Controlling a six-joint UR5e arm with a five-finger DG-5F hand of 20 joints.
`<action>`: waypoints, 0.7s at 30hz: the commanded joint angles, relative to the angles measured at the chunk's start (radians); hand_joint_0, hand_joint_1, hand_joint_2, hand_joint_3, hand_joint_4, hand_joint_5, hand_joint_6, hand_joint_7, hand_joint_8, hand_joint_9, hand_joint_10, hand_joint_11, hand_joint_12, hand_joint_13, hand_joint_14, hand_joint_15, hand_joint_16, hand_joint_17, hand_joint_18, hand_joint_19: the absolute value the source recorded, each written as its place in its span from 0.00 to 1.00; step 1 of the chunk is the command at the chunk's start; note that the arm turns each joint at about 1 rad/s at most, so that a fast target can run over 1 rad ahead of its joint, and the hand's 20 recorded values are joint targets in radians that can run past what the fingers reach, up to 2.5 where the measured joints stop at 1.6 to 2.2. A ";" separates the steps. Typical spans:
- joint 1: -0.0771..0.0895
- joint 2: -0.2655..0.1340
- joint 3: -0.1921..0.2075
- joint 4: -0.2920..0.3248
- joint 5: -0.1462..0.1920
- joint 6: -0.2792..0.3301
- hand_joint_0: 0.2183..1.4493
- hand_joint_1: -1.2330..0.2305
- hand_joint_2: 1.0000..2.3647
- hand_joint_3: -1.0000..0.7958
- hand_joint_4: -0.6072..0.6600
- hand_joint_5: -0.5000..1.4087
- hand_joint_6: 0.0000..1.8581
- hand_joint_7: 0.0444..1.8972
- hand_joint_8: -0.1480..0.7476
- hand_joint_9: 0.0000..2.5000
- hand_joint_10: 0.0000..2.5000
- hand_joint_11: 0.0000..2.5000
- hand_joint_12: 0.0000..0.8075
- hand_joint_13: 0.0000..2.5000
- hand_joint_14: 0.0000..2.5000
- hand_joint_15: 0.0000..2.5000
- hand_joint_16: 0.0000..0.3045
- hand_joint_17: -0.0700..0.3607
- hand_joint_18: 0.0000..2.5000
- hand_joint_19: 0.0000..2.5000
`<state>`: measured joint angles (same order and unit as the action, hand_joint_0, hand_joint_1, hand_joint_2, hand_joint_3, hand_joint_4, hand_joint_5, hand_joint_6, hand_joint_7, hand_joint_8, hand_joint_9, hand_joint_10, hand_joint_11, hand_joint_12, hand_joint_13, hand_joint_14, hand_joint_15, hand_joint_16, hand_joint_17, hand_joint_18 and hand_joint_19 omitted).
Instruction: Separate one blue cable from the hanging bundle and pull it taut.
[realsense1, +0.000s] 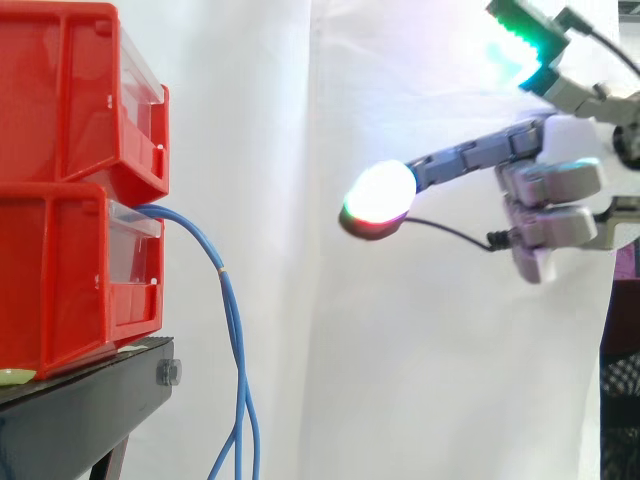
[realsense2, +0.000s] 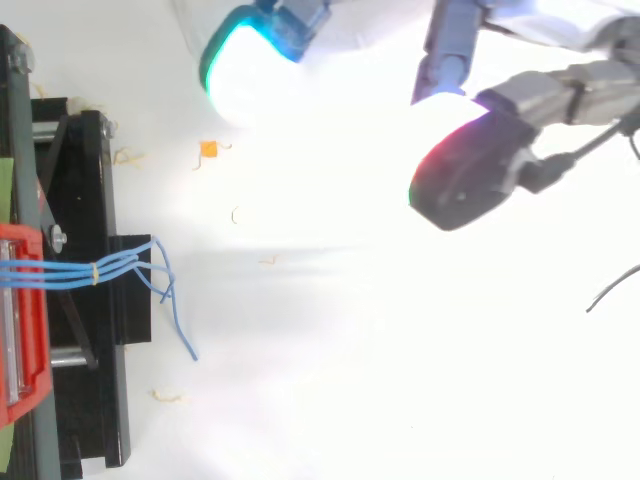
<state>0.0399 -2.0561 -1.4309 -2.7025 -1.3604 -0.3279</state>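
Observation:
Several thin blue cables (realsense1: 232, 330) come out of the lower red bin (realsense1: 50, 280) and hang down past the black stand (realsense1: 80, 400). From above the blue cables (realsense2: 120, 268) run side by side, bound by a small pale band, then splay over the stand's edge. My hand (realsense1: 560, 190) hovers well to the right of the cables, apart from them. One finger reaches left with a glowing pad (realsense1: 380, 195), the thumb's green pad (realsense1: 525, 35) points up, and other fingers are bent under. Nothing is held. In the top view the hand (realsense2: 530, 100) is at the upper right.
An upper red bin (realsense1: 60, 100) is stacked on the lower one. A white curtain hangs behind. On the white floor lie a small orange scrap (realsense2: 208, 149) and a few pale shreds. The stand (realsense2: 80, 200) fills the left edge.

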 joint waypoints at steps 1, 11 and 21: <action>-0.012 -0.087 0.073 0.000 -0.068 0.032 0.11 0.47 0.00 0.28 0.69 0.15 0.27 0.33 0.51 0.68 0.01 0.30 0.56 0.65 0.01 0.27 0.25 0.55 0.71 0.05; -0.012 -0.130 0.127 -0.033 -0.085 0.015 0.11 0.47 0.00 0.28 0.69 0.15 0.27 0.33 0.52 0.69 0.01 0.31 0.56 0.66 0.01 0.28 0.24 0.54 0.71 0.06; -0.006 -0.173 0.127 0.029 -0.080 0.016 0.11 0.47 0.00 0.28 0.68 0.15 0.27 0.33 0.50 0.71 0.01 0.37 0.56 0.67 0.01 0.34 0.23 0.53 0.70 0.06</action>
<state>0.0328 -2.2238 -1.3045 -2.6921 -1.4415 -0.3087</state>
